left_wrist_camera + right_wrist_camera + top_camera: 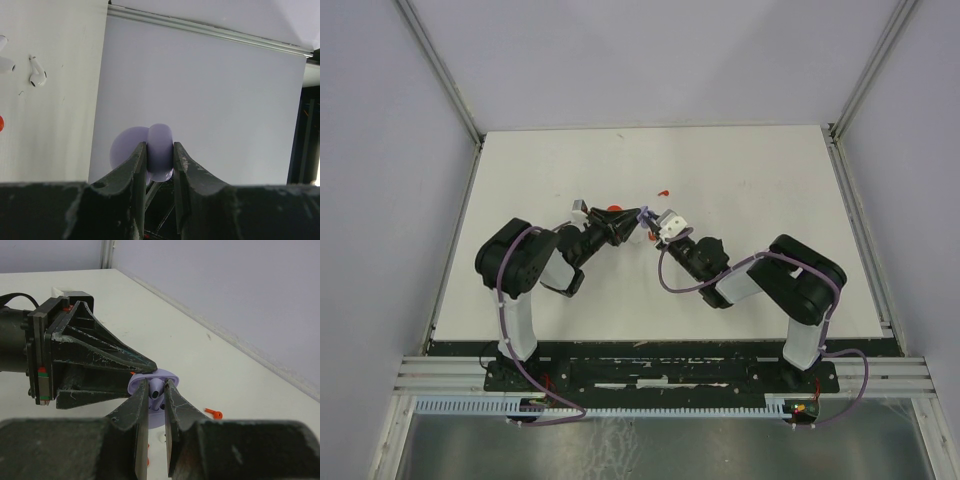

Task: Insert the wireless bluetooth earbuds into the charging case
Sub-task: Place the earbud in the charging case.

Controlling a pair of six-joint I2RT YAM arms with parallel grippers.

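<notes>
Nearest, at the table's front edge, two black robot arms reach inward and meet nose to nose over the middle of the white table (770, 200). The left gripper (160, 152) has its fingers pinched tight on a rounded lavender charging case (160, 135), holding it up off the surface. Two lavender lobes show side by side, so the lid seems to stand open. Holding it aloft likely keeps the case steady and turns its opening toward the other arm.

The right gripper (156, 384) comes in from the opposite side, its fingers closed to a narrow gap on a tiny lavender earbud (156, 391). The earbud sits right at the case's rim, touching it or very nearly; whether it is seated in its socket cannot be told. By my judgement this is the insertion itself, and a small misalignment could make the piece slip.

Farther back, loose pieces lie on the table well apart from the grippers: a white earbud (36, 75) to the left, with a second partly cut off beside it, and a small red piece (663, 190) beyond the case.
</notes>
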